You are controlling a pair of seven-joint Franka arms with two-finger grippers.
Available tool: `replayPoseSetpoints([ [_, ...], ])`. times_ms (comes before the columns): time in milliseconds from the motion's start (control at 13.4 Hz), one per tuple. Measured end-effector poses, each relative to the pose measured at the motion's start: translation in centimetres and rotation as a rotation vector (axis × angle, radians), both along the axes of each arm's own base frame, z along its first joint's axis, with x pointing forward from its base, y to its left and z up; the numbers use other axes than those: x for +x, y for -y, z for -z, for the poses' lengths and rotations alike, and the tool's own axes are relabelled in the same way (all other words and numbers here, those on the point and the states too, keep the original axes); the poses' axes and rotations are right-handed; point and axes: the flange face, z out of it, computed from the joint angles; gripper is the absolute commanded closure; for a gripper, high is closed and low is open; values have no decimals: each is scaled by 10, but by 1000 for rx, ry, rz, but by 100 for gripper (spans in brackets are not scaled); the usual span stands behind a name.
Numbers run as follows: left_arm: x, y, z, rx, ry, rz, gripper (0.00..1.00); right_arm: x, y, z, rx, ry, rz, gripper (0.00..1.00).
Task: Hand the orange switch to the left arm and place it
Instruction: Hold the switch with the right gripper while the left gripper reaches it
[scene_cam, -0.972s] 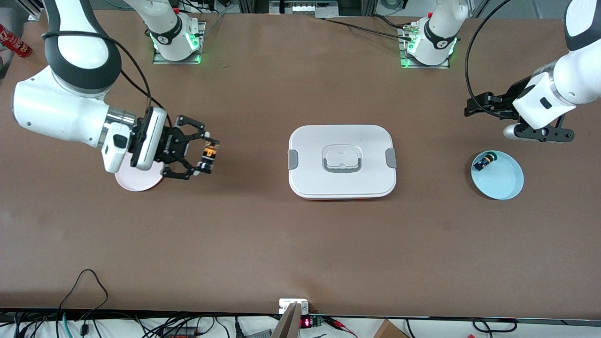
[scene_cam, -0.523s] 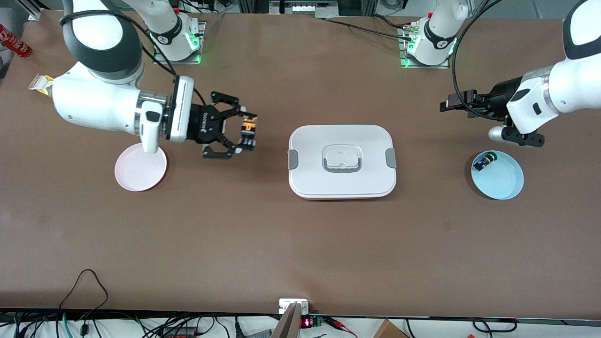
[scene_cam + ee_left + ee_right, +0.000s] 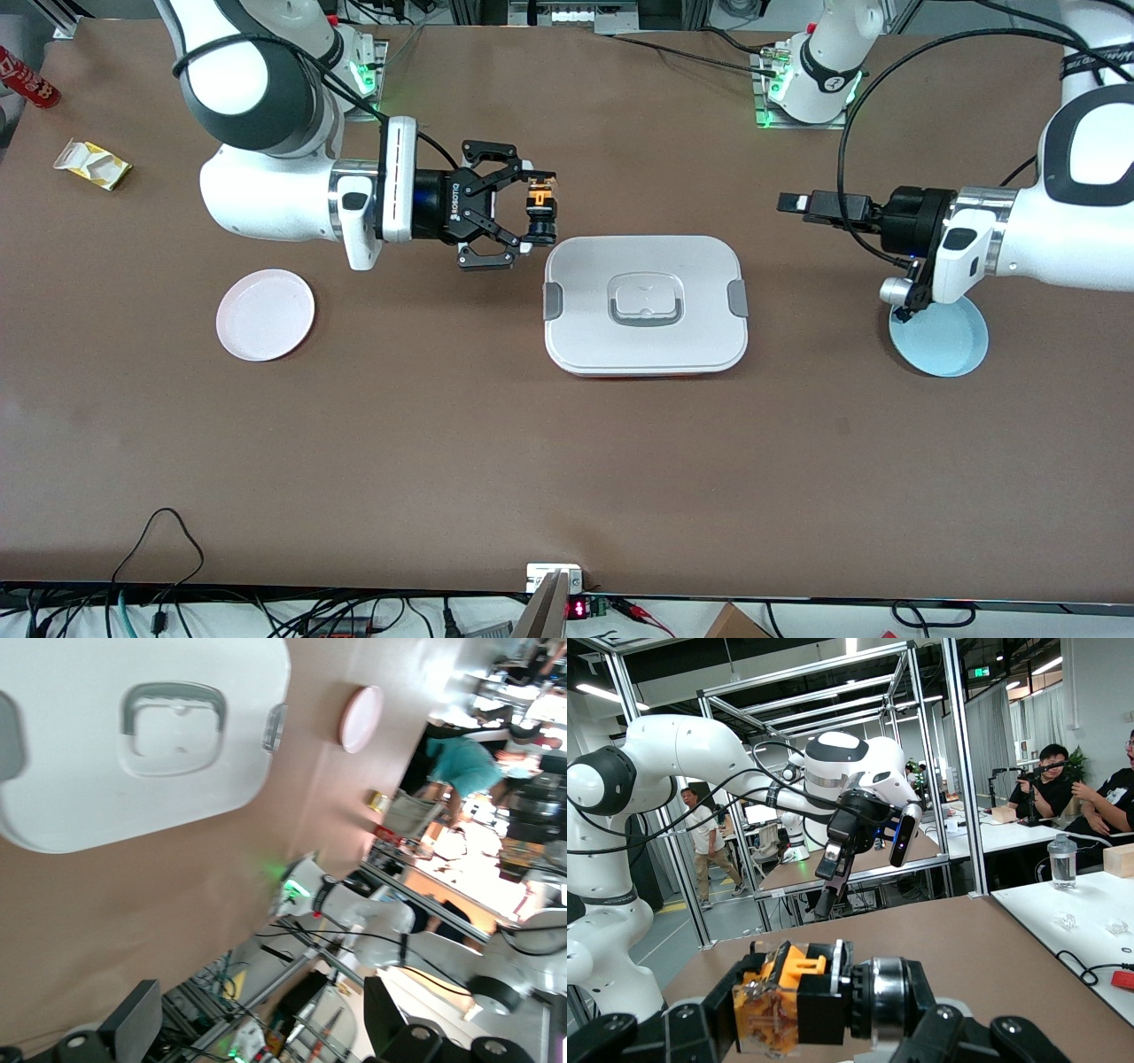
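My right gripper (image 3: 535, 216) is shut on the orange switch (image 3: 541, 207) and holds it in the air, over the table just off the box's corner at the right arm's end. In the right wrist view the switch (image 3: 799, 996) lies sideways between the fingers, orange body and black button showing. The white box (image 3: 645, 304) sits mid-table; it also shows in the left wrist view (image 3: 80, 780). My left gripper (image 3: 799, 202) is open and empty (image 3: 257, 1028), points toward the box, and hangs in the air above the table off the box's end at the left arm's side. It shows in the right wrist view (image 3: 868, 842).
A pink plate (image 3: 265, 315) lies toward the right arm's end. A light blue plate (image 3: 944, 340) lies under the left arm's wrist; what is in it is hidden. A yellow packet (image 3: 91, 164) and a red can (image 3: 27, 78) lie at the table's corner.
My right gripper has carried the orange switch from over the pink plate to beside the box. My left arm has swung toward the box and now covers part of the blue plate.
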Motion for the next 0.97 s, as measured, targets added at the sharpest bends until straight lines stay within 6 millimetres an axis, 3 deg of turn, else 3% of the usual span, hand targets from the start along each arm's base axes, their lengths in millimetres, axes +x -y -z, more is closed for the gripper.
replayPoseSetpoints([
  [299, 5, 39, -37, -188, 91, -40, 0, -9, -25, 9, 5, 5, -39, 91],
  [448, 8, 74, -41, -262, 180, -97, 0, -12, -36, 9, 6, 8, -49, 91],
  [598, -7, 119, -32, -290, 219, -176, 0, -14, -45, 10, 2, 9, -48, 91],
  [747, -38, 157, -27, -304, 261, -228, 0, -15, -53, 12, 12, 0, -41, 91],
  [972, -57, 170, -18, -306, 306, -288, 0, -16, -58, 12, 27, -9, -41, 91],
])
